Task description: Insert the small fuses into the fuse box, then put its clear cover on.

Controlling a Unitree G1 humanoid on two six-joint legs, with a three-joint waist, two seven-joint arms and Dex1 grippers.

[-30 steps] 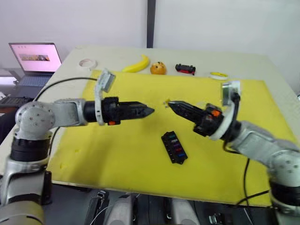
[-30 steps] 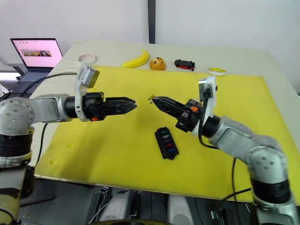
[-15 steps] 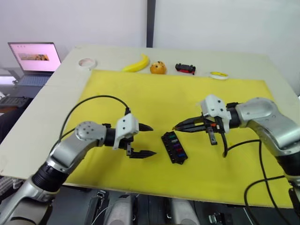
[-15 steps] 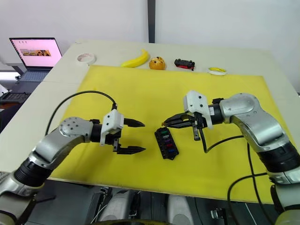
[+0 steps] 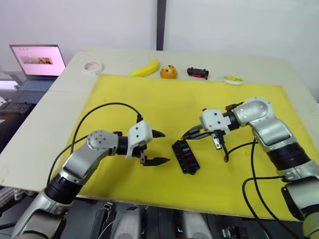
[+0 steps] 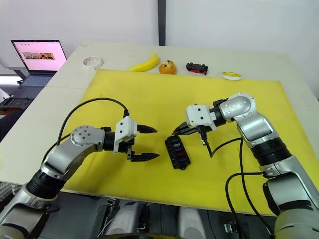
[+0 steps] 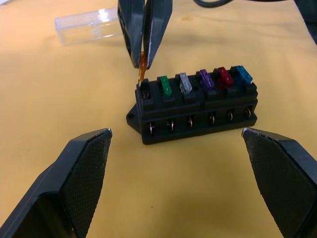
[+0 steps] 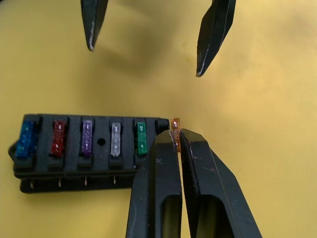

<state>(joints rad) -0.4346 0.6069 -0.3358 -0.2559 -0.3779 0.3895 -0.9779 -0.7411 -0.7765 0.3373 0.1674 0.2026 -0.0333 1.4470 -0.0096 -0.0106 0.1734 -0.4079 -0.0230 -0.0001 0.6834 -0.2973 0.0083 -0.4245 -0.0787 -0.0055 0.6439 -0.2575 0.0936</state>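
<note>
Head views: we logged the fuse box (image 5: 185, 157), black, flat on the yellow mat (image 5: 149, 99) covering the bench (image 5: 70, 74), lying between the two hands. The left hand (image 5: 158, 147) hovered just beside the box, fingers spread wide, holding nothing. The right hand (image 5: 188, 134) reached in at the box's far end. Along the back of the bench: a banana (image 5: 145, 67), an orange toy (image 5: 168, 72), a toy car (image 5: 197, 73), two tape rolls (image 5: 92, 66). A laptop (image 5: 37, 67) stood off to the left.

Left wrist view: we counted five fuses seated in one row, namely green (image 7: 164, 85), grey (image 7: 185, 83), purple (image 7: 206, 79), red (image 7: 225, 77), blue (image 7: 242, 74). The clear cover (image 7: 89, 26) lay on the mat, apart from the box.

Right wrist view: right hand pinched tight on an amber fuse (image 8: 175, 127), held at the end slot beside the green one.
</note>
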